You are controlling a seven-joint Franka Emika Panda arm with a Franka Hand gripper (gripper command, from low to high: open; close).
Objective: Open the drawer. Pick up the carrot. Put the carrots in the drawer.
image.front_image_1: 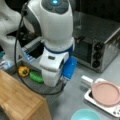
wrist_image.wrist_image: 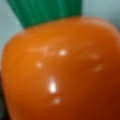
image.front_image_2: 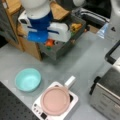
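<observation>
The grey drawer (image.front_image_2: 63, 51) stands pulled out from the light wooden cabinet (image.front_image_2: 28, 45). A yellow vegetable (image.front_image_1: 23, 71) and a green one (image.front_image_1: 36, 77) lie in it. My gripper (image.front_image_2: 50, 40) hangs straight down over the drawer's end nearest the pan and bowl, shut on the carrot (image.front_image_2: 49, 42), which shows as a small orange piece just under the hand. In the wrist view the carrot (wrist_image.wrist_image: 62, 72) fills nearly the whole picture, glossy orange with its green top (wrist_image.wrist_image: 47, 11) pointing up, and it hides the fingers. In a front view the arm's white body (image.front_image_1: 53, 50) covers the carrot.
A silver toaster oven (image.front_image_1: 100, 47) stands at a front view's right. A white hot plate with a pink pan (image.front_image_2: 55, 100) and a teal bowl (image.front_image_2: 27, 79) sit on the grey table in front of the cabinet. A black cable (image.front_image_1: 17, 57) loops beside the arm.
</observation>
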